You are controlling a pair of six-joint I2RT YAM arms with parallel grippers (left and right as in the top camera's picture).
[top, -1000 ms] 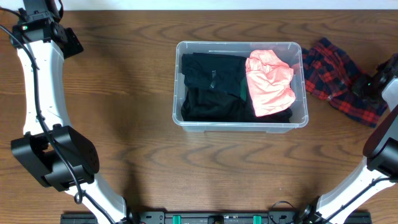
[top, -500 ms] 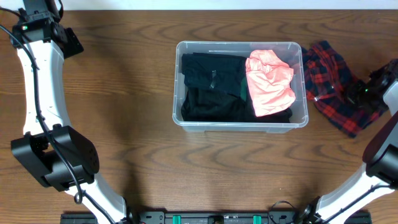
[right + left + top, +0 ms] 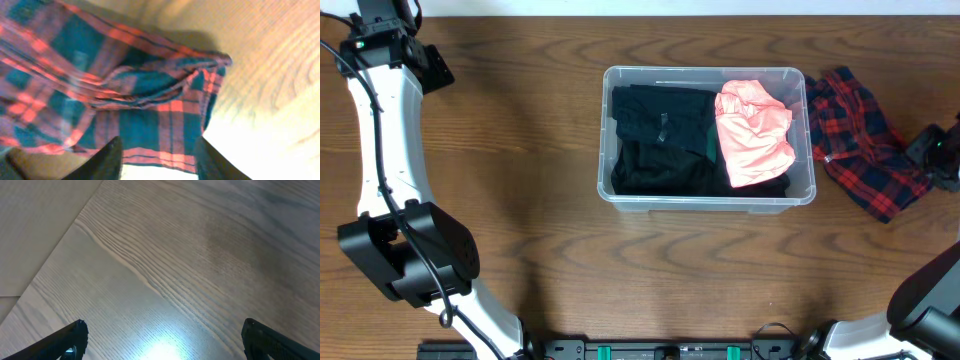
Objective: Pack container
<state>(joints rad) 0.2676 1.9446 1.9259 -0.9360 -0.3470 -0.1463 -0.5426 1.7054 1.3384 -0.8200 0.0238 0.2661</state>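
The container [image 3: 707, 203] sits mid-table, its long axis running left to right. Just off its right end lies the plaid cloth [image 3: 860, 140], between it and my right gripper [image 3: 157, 162], whose fingers are parted and grip nothing. My left gripper [image 3: 165, 345], spread wide, hangs well apart over the table [image 3: 200, 255].

Your overhead looks straight down on the table [image 3: 520, 200]. Left wrist sits high over its far-left corner, right wrist over overhead's plaid cloth [image 3: 125, 90].
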